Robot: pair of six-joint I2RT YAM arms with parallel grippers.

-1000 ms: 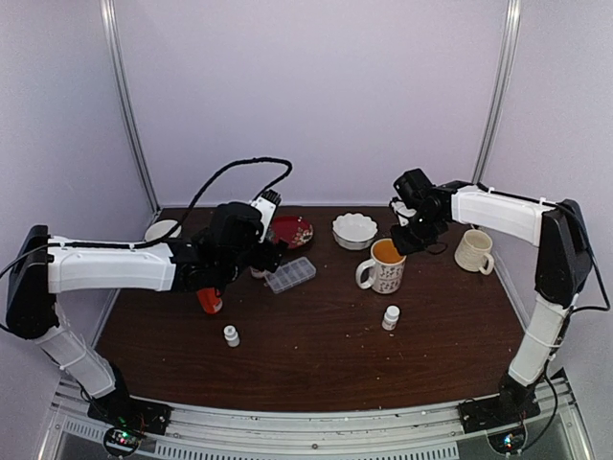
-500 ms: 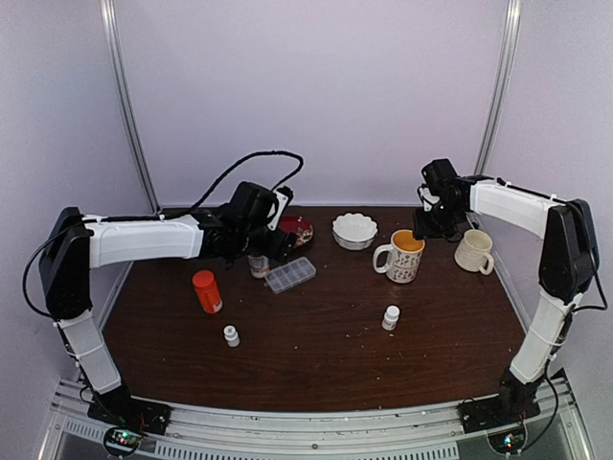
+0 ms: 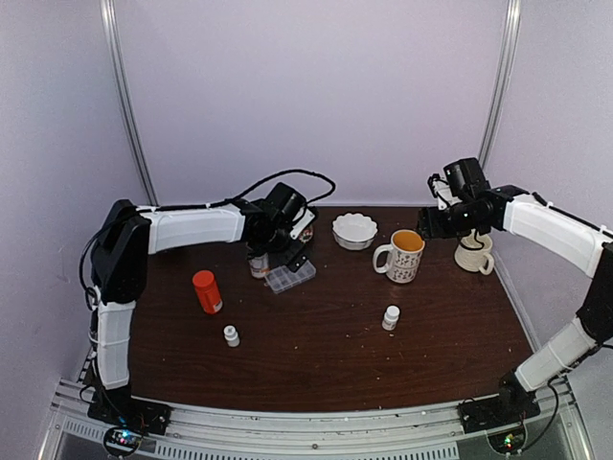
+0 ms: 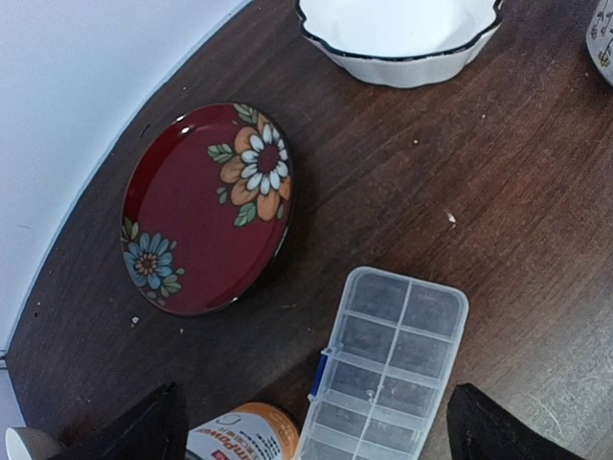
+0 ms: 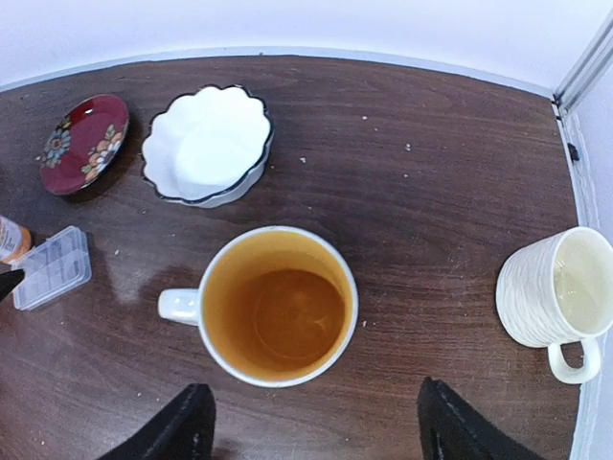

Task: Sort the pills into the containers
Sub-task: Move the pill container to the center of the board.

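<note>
Left wrist view puts the pill box (image 4: 383,374) directly below and just ahead of the left claw (image 4: 316,424). That claw's fingers stand wide apart with nothing clamped between them. The box's long axis runs away from the claw, leaning a little to the right, and its near end is cut off by the bottom edge. Because the left arm hangs right over the box, I judge it the arm for whatever comes next. The right claw (image 5: 314,388) is well apart from the box, on the far side of the orange-lined mug (image 5: 273,307), and its fingers are likewise spread and empty. An orange and white bottle (image 4: 239,431) sits just beside the box's left long side, next to a small blue latch. The red flowered plate (image 4: 201,211) lies beyond the box to the left, and the white bowl (image 4: 397,38) lies beyond it to the right. As for the pills, I cannot pick any out for certain. One pale speck (image 4: 450,218) lies on the table between the box and the bowl, but it could be a crumb. I cannot tell whether the clear lid is shut or whether the cells hold anything.
</note>
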